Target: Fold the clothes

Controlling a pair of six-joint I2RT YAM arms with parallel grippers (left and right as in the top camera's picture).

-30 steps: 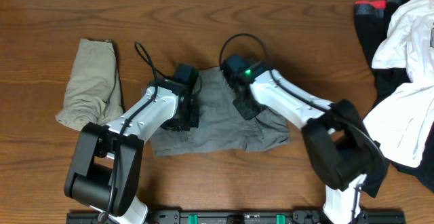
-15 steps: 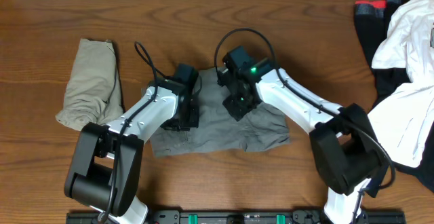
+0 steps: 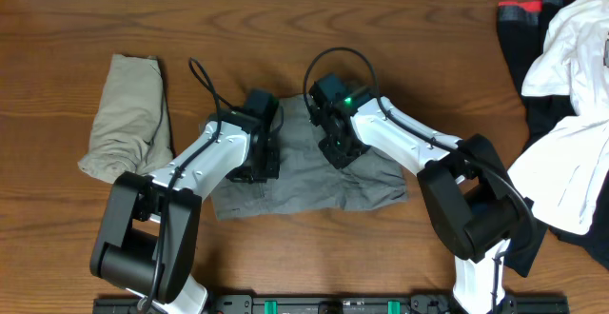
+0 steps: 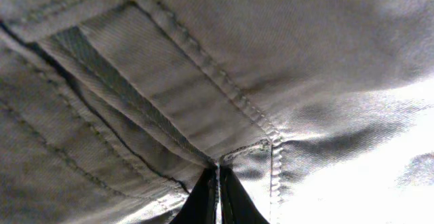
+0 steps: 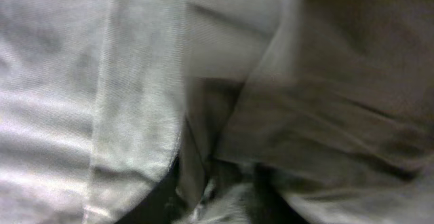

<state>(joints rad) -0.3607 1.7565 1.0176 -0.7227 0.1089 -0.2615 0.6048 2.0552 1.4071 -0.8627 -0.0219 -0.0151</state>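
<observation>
The clothes are lying as two pairs of shorts and a heap of other garments on the wooden table [image 3: 428, 48]. The khaki shorts [image 3: 128, 114] are sitting as a folded bundle at the left. The grey shorts [image 3: 314, 186] are spreading rumpled in the middle, under both arms, and well apart from the khaki pair.

The left gripper [image 3: 261, 166] is pressing down on the grey pair's left part. In its wrist view the fingertips [image 4: 207, 200] are meeting tight on a stitched seam of the grey cloth, pinching it. The right gripper [image 3: 339, 152] is working at the upper middle of the same pair. Its wrist view is blurring into folds of grey fabric, and its jaws are standing partly open, though I cannot tell whether they are moving or whether they are holding anything.

One heap of white and black garments [image 3: 561, 95] is spilling over the right edge. Bare wood is running along the far side and between the grey shorts and that heap.
</observation>
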